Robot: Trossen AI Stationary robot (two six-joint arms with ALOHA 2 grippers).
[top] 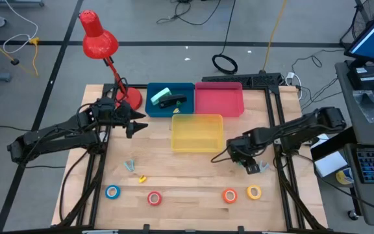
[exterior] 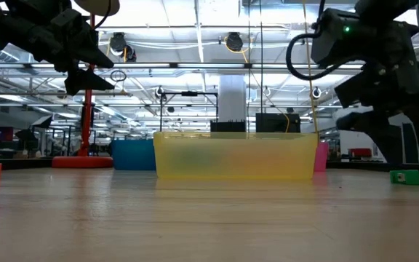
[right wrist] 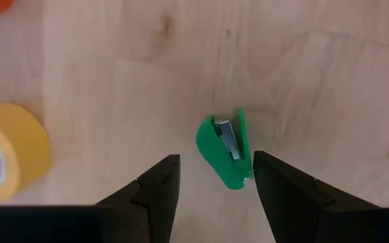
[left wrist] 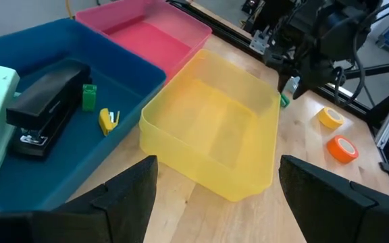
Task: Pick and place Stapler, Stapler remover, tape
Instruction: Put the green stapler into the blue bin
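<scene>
Right gripper (right wrist: pixel 211 179) spread, pointing down over green staple remover (right wrist: pixel 225 150) near table's (top: pixel 193 185) right edge; left gripper (left wrist: pixel 215 182) spread.

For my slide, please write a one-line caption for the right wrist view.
Open right gripper hovers over a small green plastic staple remover on the wooden table, beside a yellow tape roll.

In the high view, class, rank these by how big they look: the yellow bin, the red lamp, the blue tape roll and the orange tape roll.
1. Red lamp, though it stands nearer the camera, so this is unsure.
2. Yellow bin.
3. Blue tape roll and orange tape roll: alike, no ranking.
</scene>
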